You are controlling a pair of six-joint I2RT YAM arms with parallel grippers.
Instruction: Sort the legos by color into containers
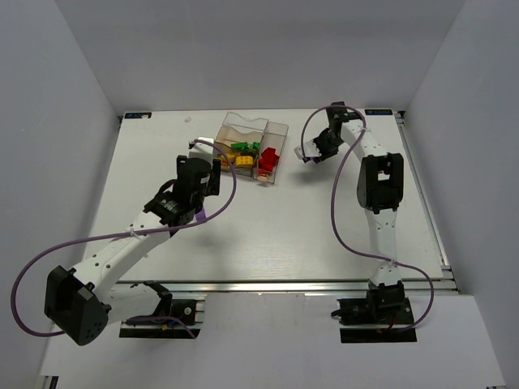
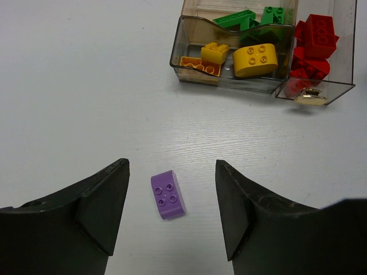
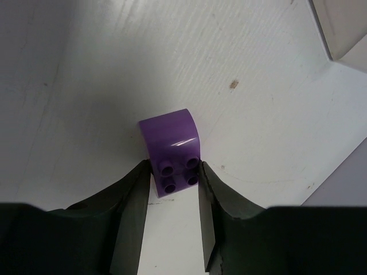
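Your left gripper (image 2: 172,164) hangs wide open and empty, a small purple curved plastic brick (image 2: 168,195) lying between its fingers on the white table (image 2: 86,86), near the clear tinted four-compartment plastic box (image 2: 229,80). Your right gripper (image 3: 173,166) pinches a second purple studded brick (image 3: 170,134) by its sides. From above, the box lies between both grippers.

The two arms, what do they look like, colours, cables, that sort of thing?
Both the left arm and the right arm have white links with black joint housings and black bases. A purple cable loops loosely along each. The fingers are matt black, broad and wedge-shaped, tapering to blunt tips.
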